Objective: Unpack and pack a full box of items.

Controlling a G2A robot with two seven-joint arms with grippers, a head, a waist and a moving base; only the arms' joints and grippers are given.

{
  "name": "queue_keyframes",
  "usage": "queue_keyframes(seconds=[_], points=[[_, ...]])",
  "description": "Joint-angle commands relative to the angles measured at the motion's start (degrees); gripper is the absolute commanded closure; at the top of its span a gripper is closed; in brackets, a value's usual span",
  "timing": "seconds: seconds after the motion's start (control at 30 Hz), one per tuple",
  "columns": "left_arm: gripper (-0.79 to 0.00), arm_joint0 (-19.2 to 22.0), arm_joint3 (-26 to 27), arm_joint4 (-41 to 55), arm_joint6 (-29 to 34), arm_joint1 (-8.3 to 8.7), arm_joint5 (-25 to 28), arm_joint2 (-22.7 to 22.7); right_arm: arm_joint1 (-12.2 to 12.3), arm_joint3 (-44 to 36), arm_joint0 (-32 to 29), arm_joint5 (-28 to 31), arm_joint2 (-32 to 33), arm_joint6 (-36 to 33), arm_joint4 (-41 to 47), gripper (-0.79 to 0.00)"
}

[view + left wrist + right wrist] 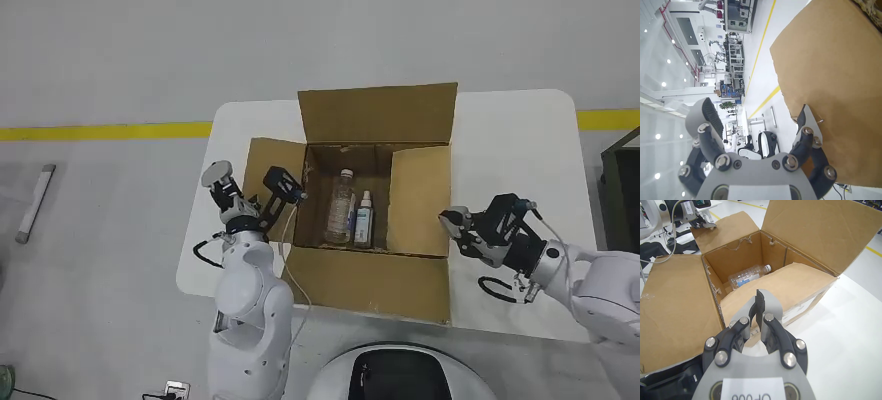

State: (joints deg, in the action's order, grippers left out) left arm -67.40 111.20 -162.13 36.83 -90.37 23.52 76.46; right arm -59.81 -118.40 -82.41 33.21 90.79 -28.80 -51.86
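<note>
**Left gripper (755,109) wide, right gripper (759,294) shut**

Spread wide at 9 o'clock of the box (380,110): left gripper, one finger (807,118) touching the left flap (270,160). Pressed shut and empty at 3 o'clock of the box: right gripper, near the right flap (420,200). Inside, lying flat: bottle (343,205), small bottle (364,220) just beside it at 3 o'clock. Underneath, white table (520,130).

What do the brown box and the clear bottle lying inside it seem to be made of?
The open brown box looks like matte corrugated cardboard: its cut edges show a wavy layer and torn paper. The clear bottle with a white cap looks like thin, glossy plastic, probably: its see-through walls are ribbed.
</note>
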Motion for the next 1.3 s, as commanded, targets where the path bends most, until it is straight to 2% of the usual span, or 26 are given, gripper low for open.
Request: queue_keyframes(seconds=[0.0,0.13,0.23,0.33,0.53,0.63,0.77,0.87,1.0,1.13,1.27], points=[[-0.785,-0.1,-0.4,-0.7,-0.6,0.08,-0.5,0.1,0.0,-0.1,0.0,-0.3,0.1,0.3,0.2,0.000],[-0.785,-0.3,1.6,-0.1,-1.3,0.01,-1.7,-0.7,-0.1,-0.7,-0.6,-2.9,1.8,3.5,2.8,0.000],[-0.785,0.1,5.9,0.9,-2.7,-0.17,-3.4,-2.7,-0.1,-1.4,-2.0,-5.5,5.2,6.9,5.6,0.000],[-0.785,1.1,8.8,-3.0,-3.9,-0.14,-4.9,-5.2,-0.1,-1.4,-4.1,-6.9,9.3,8.8,8.7,0.000],[-0.785,1.2,12.0,5.9,-4.5,-1.14,-5.0,-11.4,0.0,0.0,-8.5,-5.9,16.0,9.6,12.3,0.000],[-0.785,0.5,12.5,17.6,-3.6,-2.08,-4.5,-14.7,0.0,0.3,-10.5,-5.3,17.8,10.1,13.3,0.000],[-0.785,0.1,10.3,31.9,-2.5,-3.20,-3.4,-18.4,0.0,0.7,-12.5,-4.6,18.7,10.7,13.2,0.000],[-0.785,0.0,8.0,45.5,1.4,-4.30,-5.2,-19.4,-0.1,0.6,-13.4,-4.2,18.7,11.0,13.0,0.000],[-0.785,1.3,5.2,60.7,8.1,-5.55,-9.8,-18.7,-0.1,0.1,-14.2,-3.4,18.5,11.1,12.6,0.000],[-0.785,2.3,2.4,75.1,12.3,-6.32,-14.4,-15.9,-0.1,-0.1,-14.7,-2.7,18.0,10.7,12.6,0.000],[-0.785,3.4,1.4,79.5,14.7,-6.29,-13.0,-14.7,0.0,-0.1,-14.8,-1.9,17.4,10.4,12.2,0.000]])
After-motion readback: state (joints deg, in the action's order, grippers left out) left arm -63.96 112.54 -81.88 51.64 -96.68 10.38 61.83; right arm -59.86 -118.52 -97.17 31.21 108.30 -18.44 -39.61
